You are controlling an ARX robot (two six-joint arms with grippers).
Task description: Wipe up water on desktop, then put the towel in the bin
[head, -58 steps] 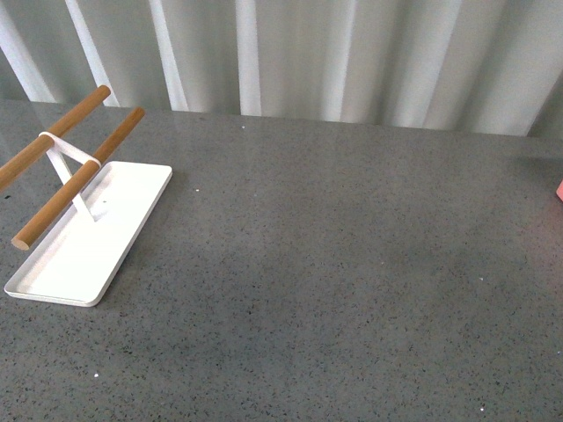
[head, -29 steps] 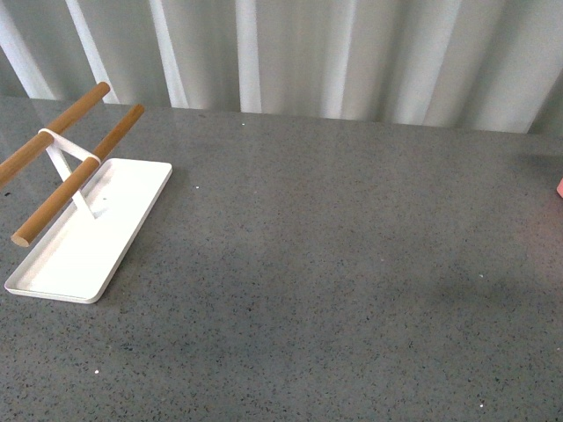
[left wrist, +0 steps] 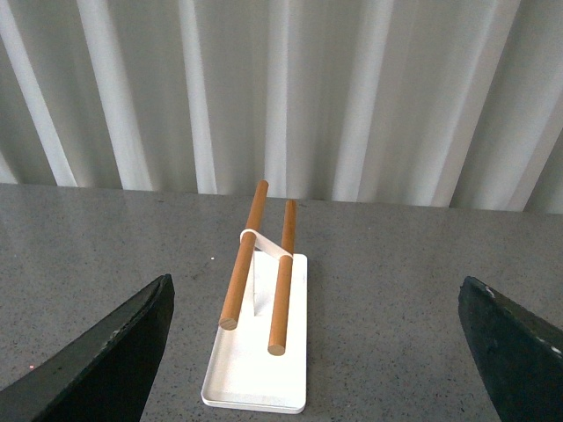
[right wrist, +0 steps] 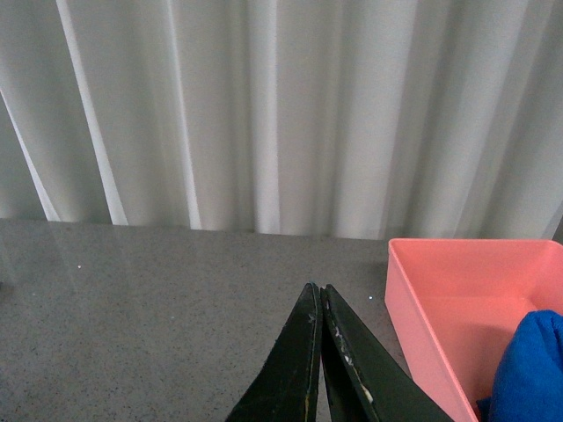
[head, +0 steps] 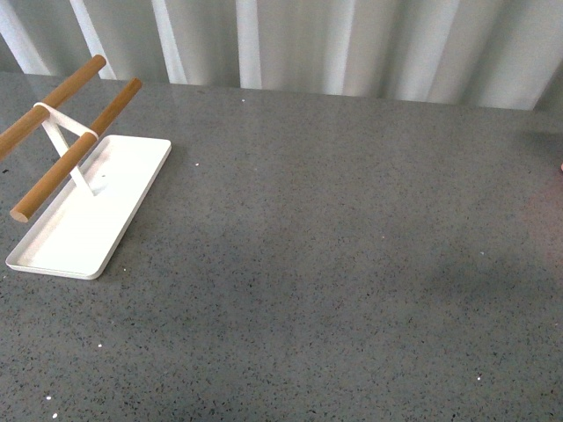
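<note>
As seen from the right wrist camera, the right tool (right wrist: 318, 303) is closed, its two dark fingers (right wrist: 299, 360) pressed together to a point with nothing held between them, above the speckled grey worktop (right wrist: 158, 308). Just beside it, a pink bin (right wrist: 440, 290) is found on the worktop, and the bright blue towel (right wrist: 528, 369) is seen inside that bin, bunched against the near corner at the picture's edge; how much of it lies within cannot be told, since it is cut off by the frame. From the left wrist camera, the left tool (left wrist: 317, 347) is shown spread wide, its dark fingers (left wrist: 114, 352) far apart at either side of the picture and nothing gripped. Beyond them a white tray (left wrist: 255, 387) is set on the worktop, with a white stand from which two wooden rods (left wrist: 244, 255) are carried side by side. In the front view neither arm is visible; the tray is placed at the left of the worktop, well apart from the bin, of which only a pink sliver is caught at the right edge. White pleated curtains (head: 352, 44) are hung behind the worktop.
</note>
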